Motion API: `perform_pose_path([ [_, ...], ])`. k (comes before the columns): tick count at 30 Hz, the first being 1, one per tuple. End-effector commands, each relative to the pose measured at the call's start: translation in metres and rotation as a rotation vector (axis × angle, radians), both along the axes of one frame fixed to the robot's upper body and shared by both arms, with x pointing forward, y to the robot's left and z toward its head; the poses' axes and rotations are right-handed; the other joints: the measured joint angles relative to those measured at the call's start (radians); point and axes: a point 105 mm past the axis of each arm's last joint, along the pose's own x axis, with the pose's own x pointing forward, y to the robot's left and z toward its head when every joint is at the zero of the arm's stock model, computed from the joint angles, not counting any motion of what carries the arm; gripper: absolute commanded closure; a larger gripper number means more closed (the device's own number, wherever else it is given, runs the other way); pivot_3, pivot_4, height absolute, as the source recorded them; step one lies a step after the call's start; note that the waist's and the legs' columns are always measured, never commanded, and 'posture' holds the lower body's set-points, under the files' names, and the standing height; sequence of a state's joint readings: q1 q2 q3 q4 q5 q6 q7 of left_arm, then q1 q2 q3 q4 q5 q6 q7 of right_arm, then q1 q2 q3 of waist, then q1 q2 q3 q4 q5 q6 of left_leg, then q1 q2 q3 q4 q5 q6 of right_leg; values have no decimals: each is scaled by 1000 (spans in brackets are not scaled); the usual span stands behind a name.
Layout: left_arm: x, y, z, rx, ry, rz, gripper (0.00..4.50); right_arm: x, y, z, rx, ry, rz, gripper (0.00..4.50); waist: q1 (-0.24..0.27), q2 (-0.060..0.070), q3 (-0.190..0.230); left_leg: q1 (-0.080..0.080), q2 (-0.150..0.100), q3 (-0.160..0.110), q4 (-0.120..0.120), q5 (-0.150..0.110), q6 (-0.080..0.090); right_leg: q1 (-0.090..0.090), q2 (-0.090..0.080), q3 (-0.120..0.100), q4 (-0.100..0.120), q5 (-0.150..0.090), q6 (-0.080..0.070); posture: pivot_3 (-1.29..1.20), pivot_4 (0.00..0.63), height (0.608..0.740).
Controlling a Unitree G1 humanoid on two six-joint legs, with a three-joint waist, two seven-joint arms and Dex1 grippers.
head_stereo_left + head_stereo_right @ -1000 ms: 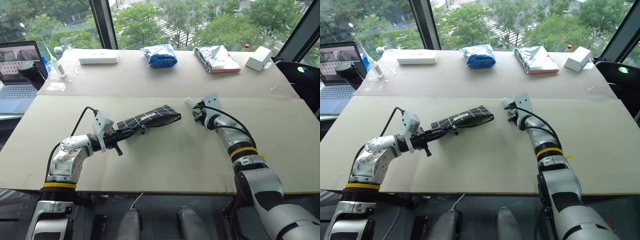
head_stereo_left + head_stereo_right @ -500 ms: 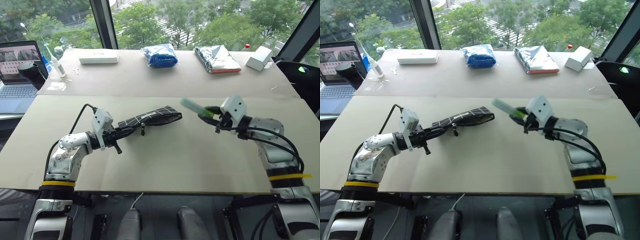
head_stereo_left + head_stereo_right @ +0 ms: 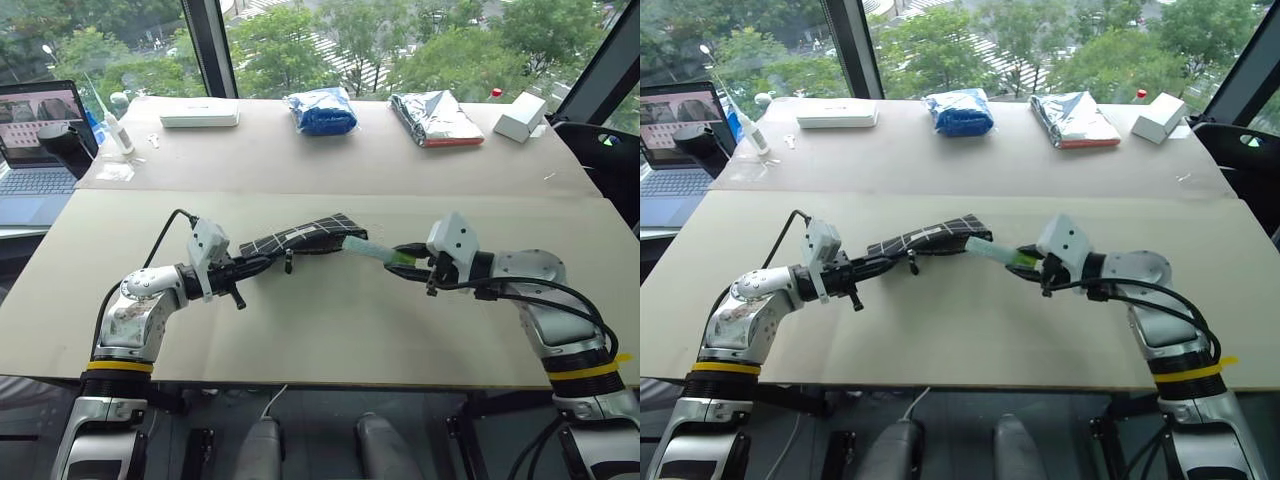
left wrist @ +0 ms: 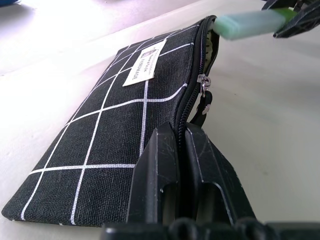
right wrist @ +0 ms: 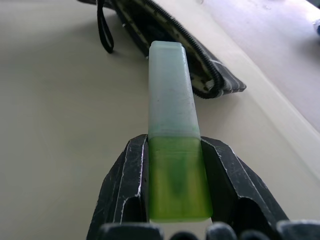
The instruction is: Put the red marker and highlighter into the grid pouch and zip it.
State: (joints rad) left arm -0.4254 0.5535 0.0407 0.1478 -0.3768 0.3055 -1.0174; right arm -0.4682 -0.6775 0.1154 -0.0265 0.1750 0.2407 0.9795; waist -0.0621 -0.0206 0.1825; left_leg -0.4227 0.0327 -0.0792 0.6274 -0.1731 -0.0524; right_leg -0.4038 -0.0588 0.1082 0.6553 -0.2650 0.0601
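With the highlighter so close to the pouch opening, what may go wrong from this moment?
1. The right tool holds the highlighter only by its green cap, so the pale body may tilt or slip as it pushes in.
2. The pale end sits at the rim of the grid pouch, whose mouth looks narrow; it may catch on the zipper edge and push the pouch away.
3. The left tool pinches just one end of the pouch, so the pouch may swing.
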Motion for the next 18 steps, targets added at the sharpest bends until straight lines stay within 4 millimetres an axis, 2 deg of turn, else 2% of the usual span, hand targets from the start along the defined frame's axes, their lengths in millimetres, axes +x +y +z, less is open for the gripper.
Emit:
perform_pose_path([
  [1, 0, -4, 8, -6, -37, -19, 4500, -1, 5, 13, -13, -70, 34, 3409, 1, 0, 0, 0, 0, 0, 0, 0, 0, 0, 0, 0, 0, 0, 0, 0, 150, 740],
  [7, 0, -5, 5, -9, -29, -26, 4500, 7, 11, 14, -31, -89, 38, 3409, 2, 0, 0, 0, 0, 0, 0, 0, 0, 0, 0, 0, 0, 0, 0, 0, 150, 740],
  [14, 0, -8, -1, -6, -20, -40, 4500, 18, 31, 19, -29, -112, 79, 3409, 0, 0, 0, 0, 0, 0, 0, 0, 0, 0, 0, 0, 0, 0, 0, 0, 150, 740],
  [18, -1, -9, -2, -7, -19, -43, 4500, 21, 44, 16, -84, -132, 125, 3409, 2, 0, 0, 0, 0, 0, 0, 0, 0, 0, 0, 0, 0, 0, 0, 0, 150, 740],
])
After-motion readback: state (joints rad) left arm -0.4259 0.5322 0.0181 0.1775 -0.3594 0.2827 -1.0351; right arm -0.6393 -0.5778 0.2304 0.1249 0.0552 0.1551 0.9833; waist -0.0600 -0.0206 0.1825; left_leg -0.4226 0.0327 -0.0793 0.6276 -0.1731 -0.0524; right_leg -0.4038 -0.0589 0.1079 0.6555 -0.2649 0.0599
